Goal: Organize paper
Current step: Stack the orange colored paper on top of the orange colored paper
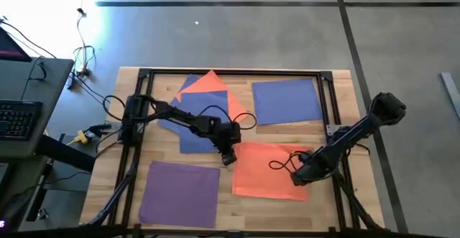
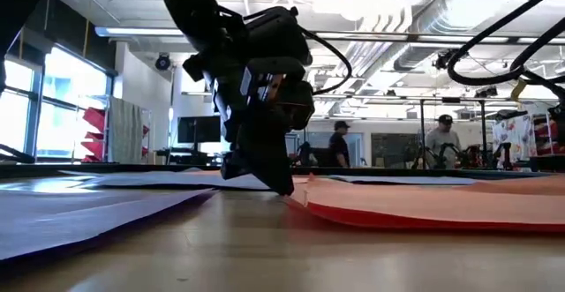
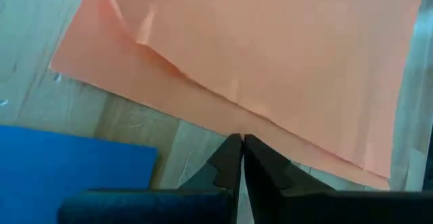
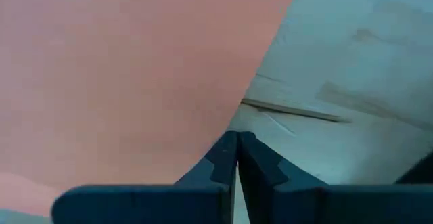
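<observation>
Two orange sheets (image 1: 267, 168) lie stacked and slightly askew on the table's near right part; the left wrist view shows the upper sheet (image 3: 270, 41) offset on the lower. My left gripper (image 1: 229, 156) is shut at this stack's left edge. My right gripper (image 1: 302, 177) is shut at its right edge. A purple sheet (image 1: 180, 191) lies flat at the near left and a blue sheet (image 1: 287, 100) at the far right. At the far middle, an orange sheet (image 1: 210, 87) lies between blue ones (image 1: 192, 134). My left gripper's shut fingertips (image 3: 233, 146) meet the lower orange sheet's left edge (image 3: 223, 130), slanting down from the table's left. The sheet lies on the table; whether paper is between the fingers, I cannot tell. My right gripper's shut fingertips (image 4: 229, 143) stand at the orange paper's right edge (image 4: 226, 119), coming down from the right. The paper lies flat on the wood, and whether any of it is pinched I cannot tell.
A dark frame (image 1: 230, 72) runs round the table's edges. Bare wood (image 1: 226, 198) shows between the purple and orange sheets. A desk with a keyboard (image 1: 18, 116) stands left of the table. People (image 2: 441, 142) stand far off in the room.
</observation>
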`<state>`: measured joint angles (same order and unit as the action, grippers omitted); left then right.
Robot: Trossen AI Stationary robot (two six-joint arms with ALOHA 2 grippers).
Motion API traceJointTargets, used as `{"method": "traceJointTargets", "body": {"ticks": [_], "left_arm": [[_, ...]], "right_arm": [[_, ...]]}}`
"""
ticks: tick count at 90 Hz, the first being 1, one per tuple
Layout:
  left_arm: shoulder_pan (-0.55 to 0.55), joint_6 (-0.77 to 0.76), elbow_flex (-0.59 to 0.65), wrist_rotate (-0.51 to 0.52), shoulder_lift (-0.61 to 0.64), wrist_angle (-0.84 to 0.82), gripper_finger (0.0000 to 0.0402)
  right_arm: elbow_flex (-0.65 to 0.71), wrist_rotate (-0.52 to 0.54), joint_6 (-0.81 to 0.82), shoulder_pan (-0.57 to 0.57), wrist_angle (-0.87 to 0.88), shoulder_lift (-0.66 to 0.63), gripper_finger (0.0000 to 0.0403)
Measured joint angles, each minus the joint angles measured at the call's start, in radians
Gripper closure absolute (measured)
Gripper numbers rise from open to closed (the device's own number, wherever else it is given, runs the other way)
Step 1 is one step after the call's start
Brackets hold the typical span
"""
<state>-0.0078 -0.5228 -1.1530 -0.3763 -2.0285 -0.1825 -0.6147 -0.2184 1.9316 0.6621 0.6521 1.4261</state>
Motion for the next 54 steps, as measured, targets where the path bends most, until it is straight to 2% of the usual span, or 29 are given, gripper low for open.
{"method": "traceJointTargets", "body": {"ticks": [18, 54], "left_arm": [[0.000, 0.000, 0.000, 0.002, 0.000, 0.000, 0.0402], [0.001, 0.010, 0.000, -0.010, 0.009, -0.010, 0.0402]], "right_arm": [[-0.018, 0.052, 0.001, -0.002, 0.006, 0.000, 0.0403], [-0.019, 0.034, -0.061, -0.001, 0.071, 0.000, 0.0403]]}}
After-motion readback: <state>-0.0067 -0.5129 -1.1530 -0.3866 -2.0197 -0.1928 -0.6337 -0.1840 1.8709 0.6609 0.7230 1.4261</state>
